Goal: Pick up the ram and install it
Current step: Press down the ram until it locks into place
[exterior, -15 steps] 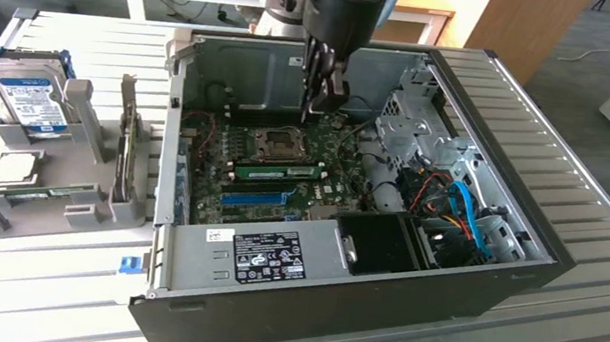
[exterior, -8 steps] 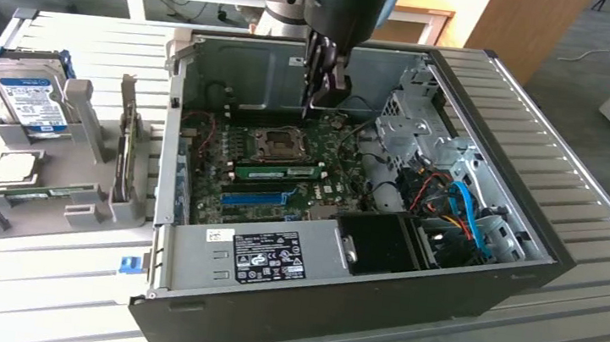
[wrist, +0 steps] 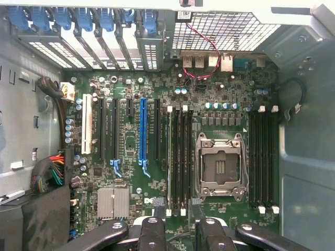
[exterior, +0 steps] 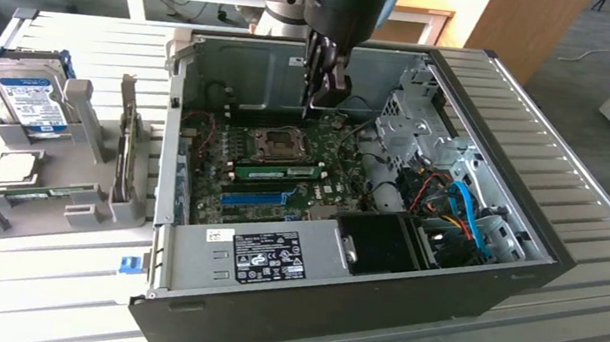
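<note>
The ram [exterior: 282, 171], a long green stick, stands in a slot on the motherboard [exterior: 319, 194] just beside the empty CPU socket [exterior: 281, 142]. My gripper [exterior: 321, 105] hangs inside the open computer case, above the board's far side and apart from the ram. In the wrist view my gripper [wrist: 177, 212] is open, its two dark fingers [wrist: 158, 215] apart with nothing between them. They hover over the end of the black memory slots [wrist: 178, 157] next to the CPU socket [wrist: 220, 167]. A long blue slot [wrist: 142, 130] runs parallel to these.
The case's metal walls [exterior: 180, 124] and drive cage [exterior: 418, 119] with cables [exterior: 466, 209] surround the board. In the exterior view's left, a grey holder [exterior: 73, 215] carries a silver hard drive [exterior: 27, 95], a thin upright card [exterior: 124, 139] and another green board [exterior: 36, 192].
</note>
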Controlling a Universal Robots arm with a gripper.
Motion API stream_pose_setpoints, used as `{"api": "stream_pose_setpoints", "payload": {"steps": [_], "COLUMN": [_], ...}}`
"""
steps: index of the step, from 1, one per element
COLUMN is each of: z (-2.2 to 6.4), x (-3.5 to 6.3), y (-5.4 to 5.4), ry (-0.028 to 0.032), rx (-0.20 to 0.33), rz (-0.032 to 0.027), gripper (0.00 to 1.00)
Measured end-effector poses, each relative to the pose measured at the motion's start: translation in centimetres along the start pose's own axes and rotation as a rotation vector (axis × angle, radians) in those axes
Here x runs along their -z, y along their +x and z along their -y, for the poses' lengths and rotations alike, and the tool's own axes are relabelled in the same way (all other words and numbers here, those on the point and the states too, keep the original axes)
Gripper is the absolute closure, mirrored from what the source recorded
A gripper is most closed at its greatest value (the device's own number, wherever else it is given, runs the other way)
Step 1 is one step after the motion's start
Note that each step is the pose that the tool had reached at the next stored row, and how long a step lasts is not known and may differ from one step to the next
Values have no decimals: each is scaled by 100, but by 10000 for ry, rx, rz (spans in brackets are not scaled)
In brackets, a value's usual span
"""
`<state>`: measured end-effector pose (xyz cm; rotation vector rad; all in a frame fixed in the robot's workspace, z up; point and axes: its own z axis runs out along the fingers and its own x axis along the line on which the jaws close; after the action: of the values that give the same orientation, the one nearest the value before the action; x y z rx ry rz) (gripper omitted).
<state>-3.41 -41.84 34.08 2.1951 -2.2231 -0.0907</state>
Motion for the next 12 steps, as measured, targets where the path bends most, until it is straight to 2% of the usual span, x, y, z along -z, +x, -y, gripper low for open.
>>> {"api": "stream_pose_setpoints", "payload": {"steps": [4, 6, 7, 8, 12], "z": [0, 0, 0, 0, 0], "x": [0, 0, 0, 0, 0], "y": [0, 0, 0, 0, 0], "ry": [0, 0, 0, 0, 0], "rx": [0, 0, 0, 0, 0], "rz": [0, 0, 0, 0, 0], "gripper": [70, 83, 83, 89, 89]}}
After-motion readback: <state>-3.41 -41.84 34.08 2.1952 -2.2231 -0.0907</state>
